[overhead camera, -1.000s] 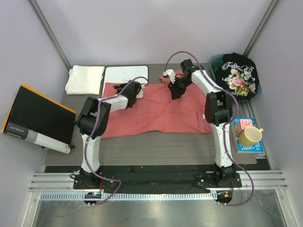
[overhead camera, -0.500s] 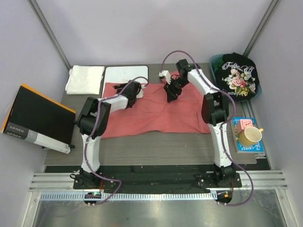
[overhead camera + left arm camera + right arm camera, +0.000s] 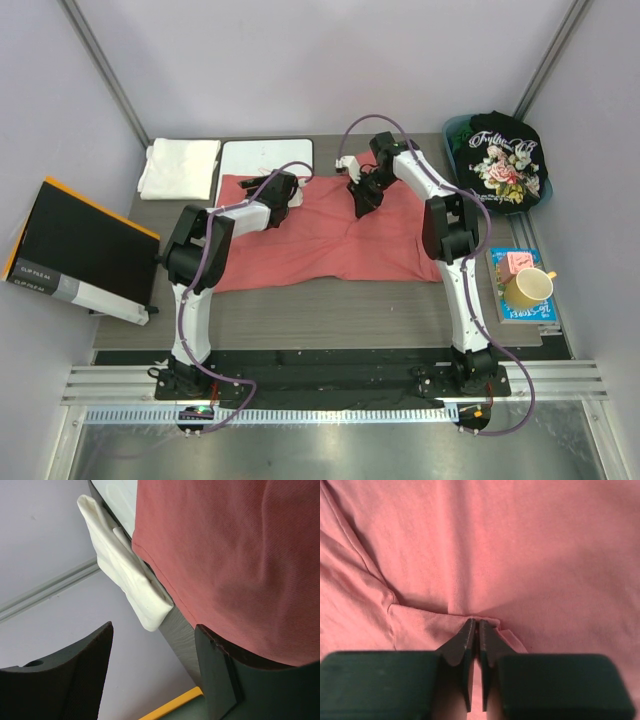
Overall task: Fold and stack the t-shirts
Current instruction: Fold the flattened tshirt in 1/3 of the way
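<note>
Grey table [image 3: 330, 300]: salmon-red shirt [image 3: 320, 240] lengthwise left-right; right pincer [image 3: 475, 625] tight on it, left pincer [image 3: 152, 627] released.

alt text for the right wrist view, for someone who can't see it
The right end effector has its two dark fingers pressed nearly together on a small raised fold of the salmon-red t-shirt. The shirt's lightly creased cloth fills the whole frame behind them.

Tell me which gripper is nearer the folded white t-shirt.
Left. The left gripper sits at the salmon-red t-shirt's far left edge, close to the white t-shirt; the right gripper pinches that red shirt farther right.
</note>
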Tool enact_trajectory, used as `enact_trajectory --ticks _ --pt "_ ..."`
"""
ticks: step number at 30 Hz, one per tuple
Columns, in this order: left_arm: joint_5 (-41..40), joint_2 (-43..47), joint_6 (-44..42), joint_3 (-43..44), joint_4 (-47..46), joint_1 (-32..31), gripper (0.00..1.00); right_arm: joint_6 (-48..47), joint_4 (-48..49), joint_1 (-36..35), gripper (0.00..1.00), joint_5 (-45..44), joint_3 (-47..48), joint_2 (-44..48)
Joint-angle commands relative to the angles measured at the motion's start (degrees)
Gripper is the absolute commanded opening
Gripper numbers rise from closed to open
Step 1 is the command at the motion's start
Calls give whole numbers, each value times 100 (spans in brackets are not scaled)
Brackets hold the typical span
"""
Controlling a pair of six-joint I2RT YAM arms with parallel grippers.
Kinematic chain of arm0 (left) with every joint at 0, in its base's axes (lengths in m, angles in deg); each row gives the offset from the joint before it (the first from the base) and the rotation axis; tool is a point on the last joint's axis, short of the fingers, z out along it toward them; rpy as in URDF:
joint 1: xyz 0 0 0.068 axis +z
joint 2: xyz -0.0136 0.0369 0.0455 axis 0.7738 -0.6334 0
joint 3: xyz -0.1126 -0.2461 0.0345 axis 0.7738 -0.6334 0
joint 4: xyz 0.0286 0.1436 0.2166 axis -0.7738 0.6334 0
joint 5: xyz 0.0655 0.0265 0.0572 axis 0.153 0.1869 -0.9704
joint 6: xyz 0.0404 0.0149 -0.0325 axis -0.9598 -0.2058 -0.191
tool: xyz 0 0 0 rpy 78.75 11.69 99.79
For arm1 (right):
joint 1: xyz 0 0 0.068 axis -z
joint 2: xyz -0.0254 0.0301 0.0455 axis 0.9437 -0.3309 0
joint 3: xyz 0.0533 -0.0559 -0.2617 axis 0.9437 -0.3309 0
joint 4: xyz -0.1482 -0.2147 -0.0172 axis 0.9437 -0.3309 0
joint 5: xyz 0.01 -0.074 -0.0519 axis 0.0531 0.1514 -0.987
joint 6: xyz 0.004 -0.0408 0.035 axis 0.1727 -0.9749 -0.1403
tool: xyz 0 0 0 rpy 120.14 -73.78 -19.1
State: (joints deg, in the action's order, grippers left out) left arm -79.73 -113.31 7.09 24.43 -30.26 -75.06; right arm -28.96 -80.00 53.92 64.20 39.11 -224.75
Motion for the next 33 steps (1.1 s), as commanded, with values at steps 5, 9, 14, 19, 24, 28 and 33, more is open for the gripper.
enact_trajectory --ticks 5,9,14,19,24,28,33 --pt "-39 14 98 35 15 10 67 -101 61 5 1 -272 -120 510" --pt "-39 14 107 44 24 10 68 -110 61 5 1 -264 -173 738" --pt "-30 -4 115 53 15 10 68 4 61 5 1 -10 -77 976" --pt "-12 -21 124 71 24 10 68 101 61 -3 1 175 -94 1152" --pt "5 -30 115 97 15 1 68 145 53 -12 1 246 -94 1213" --pt "14 -21 98 106 15 10 68 -153 -210 -47 1 194 -147 1336" --pt "5 -30 115 114 24 10 68 -804 -563 -91 42 -307 -366 1538"
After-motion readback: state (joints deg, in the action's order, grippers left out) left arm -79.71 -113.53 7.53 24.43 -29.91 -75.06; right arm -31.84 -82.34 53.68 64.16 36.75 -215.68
